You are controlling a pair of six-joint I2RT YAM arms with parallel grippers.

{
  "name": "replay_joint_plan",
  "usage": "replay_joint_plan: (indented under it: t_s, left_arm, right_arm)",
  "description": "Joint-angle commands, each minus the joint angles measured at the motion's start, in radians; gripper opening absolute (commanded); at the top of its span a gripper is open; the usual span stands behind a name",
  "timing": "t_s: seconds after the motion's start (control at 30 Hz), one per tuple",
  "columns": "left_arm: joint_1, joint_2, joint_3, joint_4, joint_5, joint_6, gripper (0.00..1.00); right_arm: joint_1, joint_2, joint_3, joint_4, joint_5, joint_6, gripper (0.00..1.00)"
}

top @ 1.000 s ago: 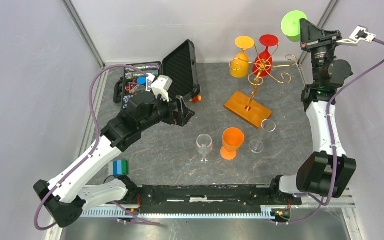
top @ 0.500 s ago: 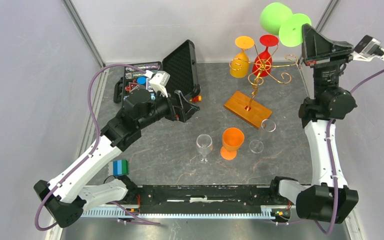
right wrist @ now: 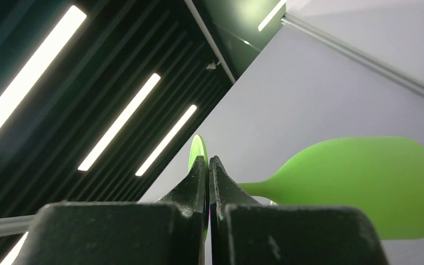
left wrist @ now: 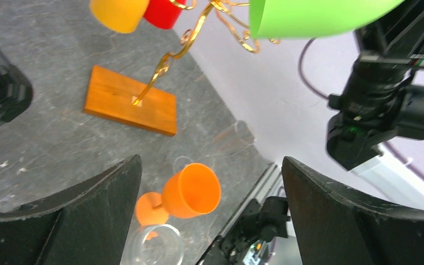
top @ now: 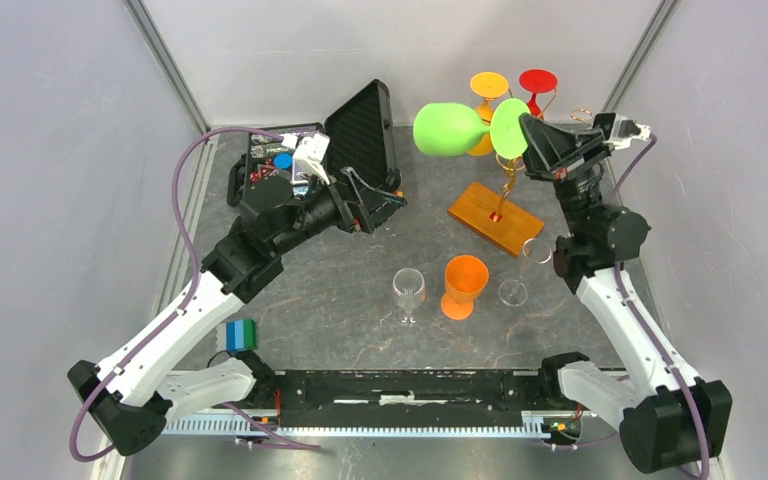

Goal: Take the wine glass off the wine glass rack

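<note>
Top external view had the lime-green plastic wine glass [top: 448, 130] off the gold wire wine glass rack [top: 495, 217], sideways above it, right gripper [top: 523, 132] clamped on its foot rim; that thin pinch could slip, dropping it, while the left gripper [left wrist: 210, 160] gaped empty.

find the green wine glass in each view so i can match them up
Top external: green wine glass upper centre, lying sideways in the air.
Left wrist: top edge, right of centre.
Right wrist: right half.
Shared landmark: right tool, shut on its foot.
</note>
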Motion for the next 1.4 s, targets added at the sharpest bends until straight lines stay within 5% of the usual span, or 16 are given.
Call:
replay_joint_plan:
  t_s: [0.0,0.47,0.93,1.27,1.37]
  left_arm:
    - [0.007,-0.024,-0.004,0.143,0.060,-0.131,1.00]
    - [0.054,0.001,0.009,0.223,0.134,-0.190,0.94]
    - [0.099,-0.048,-0.001,0.382,0.384,-0.323,0.31]
    - [0.099,-0.072,0.028,0.448,0.536,-0.381,0.13]
    - [0.099,-0.055,0.012,0.524,0.572,-0.424,0.19]
  right_arm:
    - [0.071,-0.067,-0.051,0.019,0.089,0.043,0.00]
    - [0.295,-0.013,-0.186,0.165,0.218,0.085,0.00]
    - [0.316,0.044,-0.290,0.243,0.296,0.149,0.00]
    - [0.316,0.073,-0.322,0.204,0.317,0.174,0.00]
    - [0.317,0.077,-0.321,0.199,0.312,0.173,0.00]
